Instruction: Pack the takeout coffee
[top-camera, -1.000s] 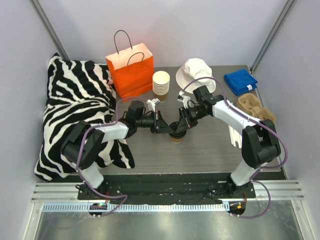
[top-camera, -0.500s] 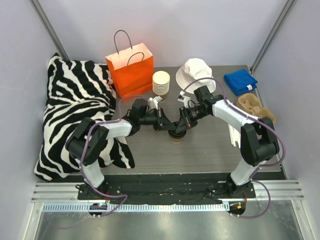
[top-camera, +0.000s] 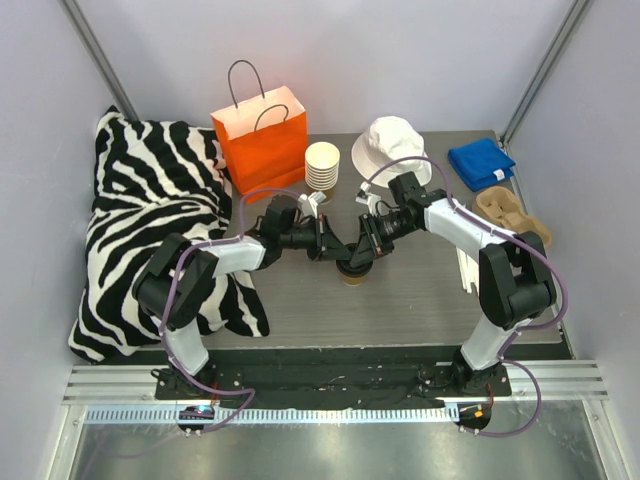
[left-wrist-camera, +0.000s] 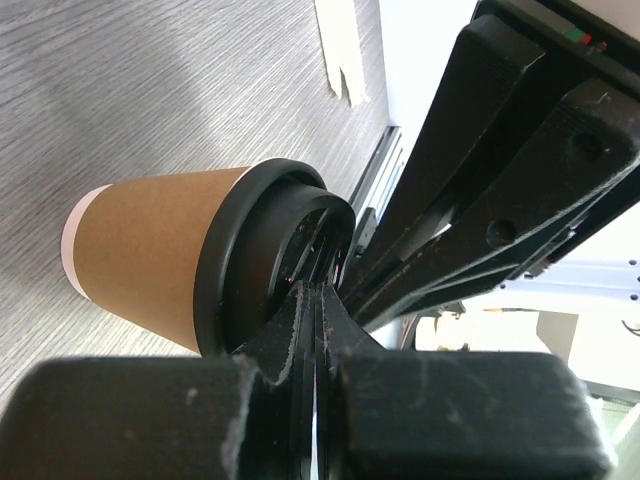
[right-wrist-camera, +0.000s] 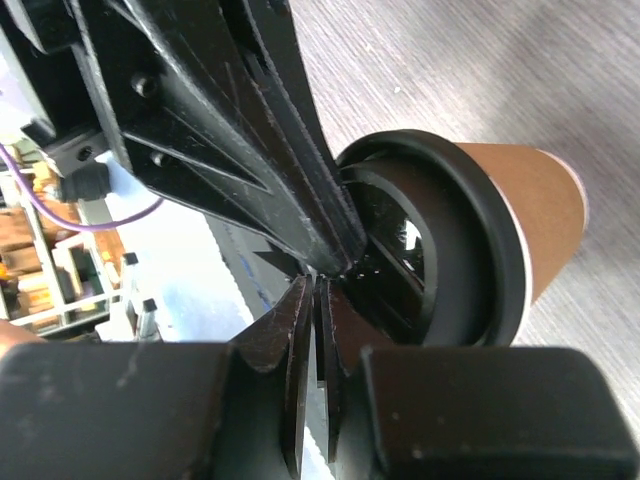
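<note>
Centrally placed, item one: takeout coffee (top-camera: 352, 276), a tan paper cup capped with a black lid (left-wrist-camera: 262, 262), standing upright on the grey table (top-camera: 420, 305).

Left gripper (top-camera: 336, 254): reaches in from the cup's left. Fingers are pressed flat together with nothing between them, and the tips are at the raised centre of the lid. Whether they touch it cannot be told.

Right gripper (top-camera: 359, 252): reaches in from the cup's right. Jaws are drawn in to a thin sliver with nothing visible between, and the tips are over the same part of the lid. They meet the left fingers tip to tip, just above the cup.

Surroundings:
- orange paper bag (top-camera: 262, 140), back left, well apart from the cup
- stack of lidless paper cups (top-camera: 322, 165), beside the bag
- white bucket hat (top-camera: 392, 145), back centre
- blue cloth (top-camera: 480, 162), back right
- brown pulp carrier (top-camera: 508, 215), right edge
- zebra-print cushion (top-camera: 150, 230), left side
</note>
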